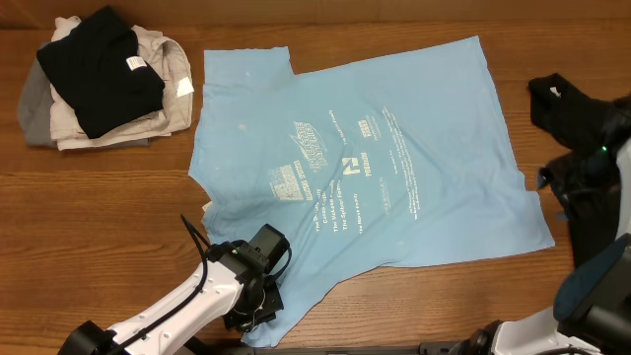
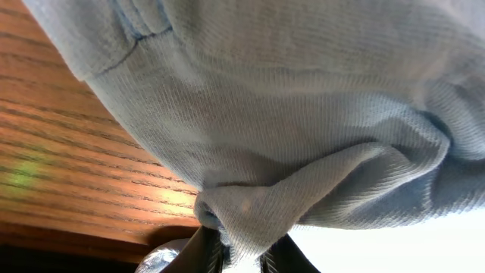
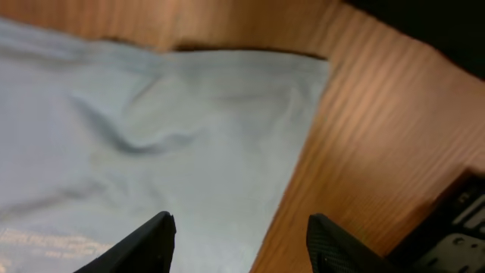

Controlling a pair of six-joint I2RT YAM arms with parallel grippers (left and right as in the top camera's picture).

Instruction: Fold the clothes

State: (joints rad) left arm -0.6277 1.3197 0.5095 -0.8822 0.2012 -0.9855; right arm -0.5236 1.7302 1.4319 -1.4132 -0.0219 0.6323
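Pinching the light blue T-shirt [image 1: 394, 108] with the left gripper [image 1: 254, 308], holding the right gripper [image 3: 239, 243] released over its edge.

Spread nearly flat across the middle of the wooden counter [image 1: 99, 207], white lettering [image 1: 340, 173] facing up, a few soft wrinkles toward the right side. Clenched on a bunched fold of blue cloth at the shirt's near left edge, seen from the left wrist as a small peak of fabric squeezed between the fingers [image 2: 203, 254], wood grain showing beside it. Fingers [image 3: 151, 243] of the other gripper parted wide, nothing between them, poised above the shirt's right corner and the wood next to it. At the counter's far left, just beside the T-shirt's upper left corner: a heap with a black shirt [image 1: 99, 64] on top of beige and grey garments [image 1: 168, 79].
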